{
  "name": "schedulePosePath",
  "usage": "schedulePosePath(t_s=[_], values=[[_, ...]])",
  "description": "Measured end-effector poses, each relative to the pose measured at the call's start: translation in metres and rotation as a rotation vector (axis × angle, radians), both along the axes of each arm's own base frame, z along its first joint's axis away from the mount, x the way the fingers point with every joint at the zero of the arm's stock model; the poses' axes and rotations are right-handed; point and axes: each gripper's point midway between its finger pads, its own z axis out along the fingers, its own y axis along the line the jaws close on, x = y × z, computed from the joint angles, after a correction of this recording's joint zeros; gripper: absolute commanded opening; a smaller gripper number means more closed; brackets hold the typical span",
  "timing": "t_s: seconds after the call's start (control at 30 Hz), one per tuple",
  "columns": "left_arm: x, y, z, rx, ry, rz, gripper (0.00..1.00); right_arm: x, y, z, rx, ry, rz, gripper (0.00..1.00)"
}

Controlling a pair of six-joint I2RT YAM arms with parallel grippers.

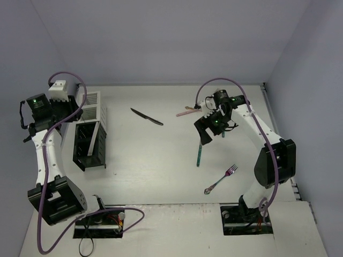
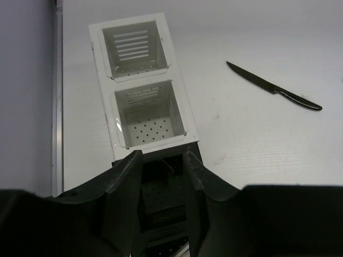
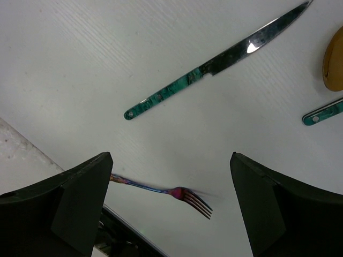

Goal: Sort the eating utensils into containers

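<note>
Sorting seems far from done: the black knife (image 1: 146, 116), teal-handled knife (image 3: 214, 67) and pink fork (image 3: 185, 194) are lying loose on the table (image 1: 161, 160), from its middle toward its right edge. The left end effector (image 2: 162, 158), released and empty, is hovering over the black caddy (image 1: 84, 152) by the left edge. The right end effector (image 3: 171, 160), spread wide, is hanging empty above the teal-handled knife.

White table (image 1: 161, 174), pale walls (image 1: 161, 37) (bluish tint)

On the counter (image 1: 161, 160), the far caddy (image 1: 92, 107) is sitting at the left, directly behind the near caddy (image 1: 88, 144). One knife (image 1: 146, 116) is lying to their right. A second knife (image 1: 200, 152) is lying farther right, with a fork (image 1: 221, 179) nearer.
</note>
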Motion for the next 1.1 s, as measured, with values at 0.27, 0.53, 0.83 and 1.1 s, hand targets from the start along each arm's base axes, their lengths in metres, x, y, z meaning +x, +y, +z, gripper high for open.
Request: schedulePosePath(t_s=[0.27, 0.53, 0.83, 1.1], values=[[-0.005, -0.009, -0.008, 0.016, 0.016, -0.044, 0.46, 0.000, -0.017, -0.002, -0.029, -0.014, -0.010, 0.88], [0.011, -0.108, 0.049, 0.162, -0.090, -0.274, 0.46, 0.024, -0.059, 0.010, -0.016, -0.053, -0.154, 0.87], [-0.061, -0.345, 0.007, 0.229, -0.007, -0.785, 0.48, 0.047, -0.180, 0.023, 0.087, -0.047, -0.619, 0.85], [-0.130, -0.444, -0.118, 0.161, 0.343, -0.827, 0.50, 0.044, -0.216, 0.025, 0.172, -0.031, -0.760, 0.85]])
